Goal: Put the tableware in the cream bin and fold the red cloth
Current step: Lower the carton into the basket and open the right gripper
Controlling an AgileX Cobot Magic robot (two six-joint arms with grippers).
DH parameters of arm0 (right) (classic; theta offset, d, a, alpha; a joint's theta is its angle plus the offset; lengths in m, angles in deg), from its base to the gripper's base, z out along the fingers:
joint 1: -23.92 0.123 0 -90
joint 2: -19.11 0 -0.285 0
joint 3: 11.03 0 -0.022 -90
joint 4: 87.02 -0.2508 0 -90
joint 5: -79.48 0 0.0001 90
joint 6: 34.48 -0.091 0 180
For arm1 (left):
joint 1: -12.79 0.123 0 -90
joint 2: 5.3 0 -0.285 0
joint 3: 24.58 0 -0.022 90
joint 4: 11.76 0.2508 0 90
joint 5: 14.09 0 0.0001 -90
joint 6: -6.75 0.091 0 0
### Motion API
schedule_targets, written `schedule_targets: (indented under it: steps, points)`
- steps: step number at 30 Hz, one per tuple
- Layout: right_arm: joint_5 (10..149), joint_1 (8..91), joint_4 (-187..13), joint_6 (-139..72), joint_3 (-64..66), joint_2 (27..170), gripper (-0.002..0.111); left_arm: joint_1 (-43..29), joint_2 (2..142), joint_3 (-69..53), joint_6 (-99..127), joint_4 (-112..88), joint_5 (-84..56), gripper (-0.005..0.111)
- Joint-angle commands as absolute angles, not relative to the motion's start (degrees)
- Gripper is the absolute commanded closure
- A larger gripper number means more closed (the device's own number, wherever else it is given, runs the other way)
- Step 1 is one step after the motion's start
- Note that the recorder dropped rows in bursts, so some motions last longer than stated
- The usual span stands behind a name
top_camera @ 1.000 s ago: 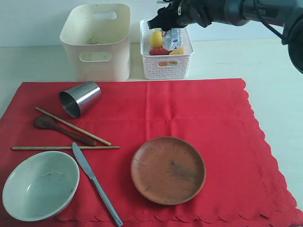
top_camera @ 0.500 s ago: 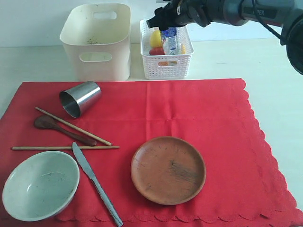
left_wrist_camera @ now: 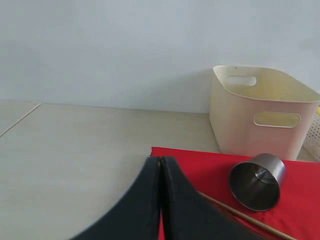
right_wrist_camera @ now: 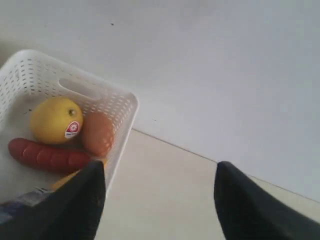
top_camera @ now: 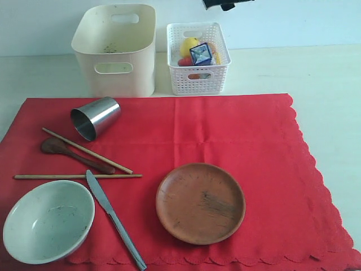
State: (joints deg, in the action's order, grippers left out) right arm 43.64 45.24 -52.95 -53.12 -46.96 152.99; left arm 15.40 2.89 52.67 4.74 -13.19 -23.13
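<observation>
Pale table (top_camera: 316,73) holds white basket (top_camera: 198,80) beside cream bin (top_camera: 115,69); left gripper (left_wrist_camera: 160,161) pinched together, right gripper (right_wrist_camera: 159,170) spread wide, both empty

The right half of the red cloth (top_camera: 265,141) lies bare; steel cup (top_camera: 96,117), chopsticks (top_camera: 79,176), knife (top_camera: 113,217) and bowl (top_camera: 48,220) crowd its left side.

Pale beige tabletop (top_camera: 316,73), plain white wall (top_camera: 45,22) behind, soft even light
</observation>
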Motion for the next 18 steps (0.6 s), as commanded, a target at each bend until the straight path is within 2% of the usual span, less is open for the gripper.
schedule_targets:
  steps: [1, 4, 11, 18]
  points:
    - [37.8, 45.2, -52.5, -52.6, -47.5, 149.4, 0.054, 15.5, 2.5, 52.6, 4.9, -13.3, -22.8, 0.106]
    - [34.6, 45.2, -52.5, -52.6, -47.4, 147.4, 0.066, 15.5, 2.5, 52.6, 4.9, -13.3, -22.8, 0.106]
    - [29.8, 45.2, -57.5, -47.7, -47.3, 143.6, 0.108, 15.5, 2.5, 52.6, 4.9, -13.3, -22.8, 0.106]
    - [28.5, 45.2, -70.9, -38.7, -47.2, 140.9, 0.108, 15.5, 2.5, 52.6, 4.9, -13.3, -22.8, 0.106]
